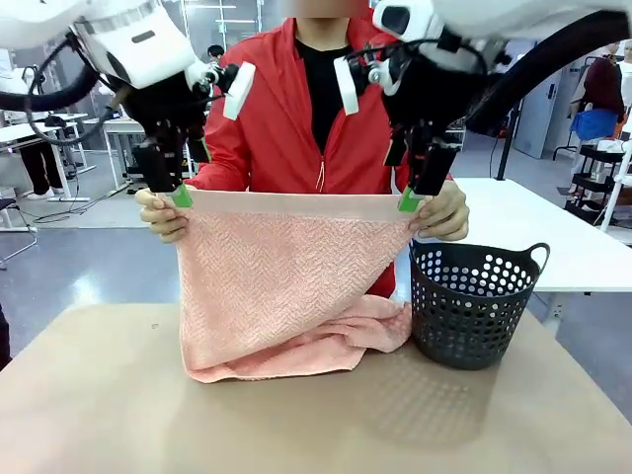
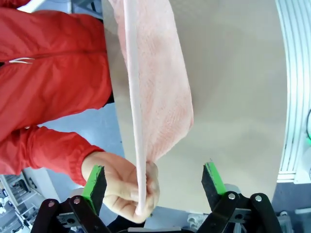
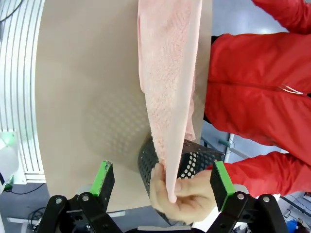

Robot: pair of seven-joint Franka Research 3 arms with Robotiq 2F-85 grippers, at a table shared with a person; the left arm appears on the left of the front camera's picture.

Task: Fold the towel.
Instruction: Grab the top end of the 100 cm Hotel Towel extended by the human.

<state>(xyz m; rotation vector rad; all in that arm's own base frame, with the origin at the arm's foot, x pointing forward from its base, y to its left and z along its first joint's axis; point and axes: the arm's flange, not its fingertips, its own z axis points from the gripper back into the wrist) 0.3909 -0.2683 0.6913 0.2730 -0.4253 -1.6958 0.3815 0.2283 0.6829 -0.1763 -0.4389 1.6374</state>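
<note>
Above the middle of the desk [image 1: 99,395], the towel [image 1: 286,276] hung as a flat sheet, its pale hem band stretched level along the top. A person in a red jacket [image 1: 286,128], at twelve o'clock beyond it, pinched the two upper corners: one hand [image 1: 163,212] at the sheet's nine o'clock end, a second hand [image 1: 446,211] at its three o'clock end. The towel's lower part lay bunched in loose folds on the desk, spilling toward four o'clock. A dark perforated basket [image 1: 472,306] stood upright on the desk at three o'clock of the bunch, just beside it.

The left pincer [image 1: 168,191] pointed down at the nine o'clock corner, one green pad [image 1: 183,196] level with the hem's end. It gaped at full spread and gripped nothing. From its wrist camera, the left pincer [image 2: 153,177] straddled the hand [image 2: 124,187] and the towel [image 2: 160,82] corner; whether a pad touched the hand could not be told.

The right pincer [image 1: 423,193] stood likewise over the three o'clock corner, spread wide and empty. Its wrist camera showed the right pincer [image 3: 163,175] with both fingers apart on either side of the hand [image 3: 187,194] that pinched the towel [image 3: 167,77], the basket [image 3: 194,160] just behind.
</note>
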